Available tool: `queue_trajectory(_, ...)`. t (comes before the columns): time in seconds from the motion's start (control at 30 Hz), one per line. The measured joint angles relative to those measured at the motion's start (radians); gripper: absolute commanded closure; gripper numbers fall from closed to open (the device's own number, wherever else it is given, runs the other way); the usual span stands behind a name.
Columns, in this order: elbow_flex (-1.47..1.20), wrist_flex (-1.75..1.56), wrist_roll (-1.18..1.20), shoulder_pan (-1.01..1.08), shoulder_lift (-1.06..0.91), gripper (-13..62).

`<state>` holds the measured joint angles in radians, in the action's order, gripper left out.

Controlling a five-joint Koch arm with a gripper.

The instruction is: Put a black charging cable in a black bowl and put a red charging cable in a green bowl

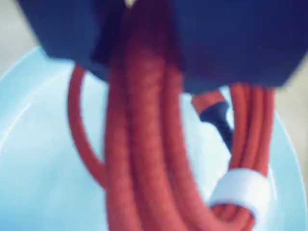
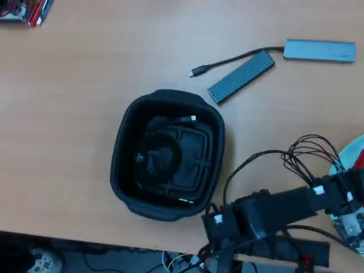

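One black bowl (image 2: 122,165); one green bowl (image 1: 38,183); one red charging cable (image 1: 144,159); one black charging cable (image 2: 149,149); one grey hub (image 2: 320,50); one ribbed dark box (image 2: 242,77).

Overhead view: I look straight down on table (image 2: 74,102), far enough to frame whole black bowl (image 2: 168,154); green bowl (image 2: 354,149) cut by right edge. Wrist view: very close, blurred, I face down past gripper onto green bowl (image 1: 38,159). Shared: green bowl and red charging cable.
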<state>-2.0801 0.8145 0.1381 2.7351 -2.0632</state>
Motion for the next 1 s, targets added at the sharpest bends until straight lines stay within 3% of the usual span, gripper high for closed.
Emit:
queue_trajectory(0.27,-0.005,-0.041,0.0,-0.015,0.061,30.2)
queue_trajectory(0.37,-0.005,-0.064,0.0,-0.023,0.061,26.0)
queue_trajectory(0.83,-0.052,-0.063,0.006,-0.043,0.091,26.1)
queue_trajectory(1.0,-0.051,0.012,0.02,-0.227,0.092,26.1)
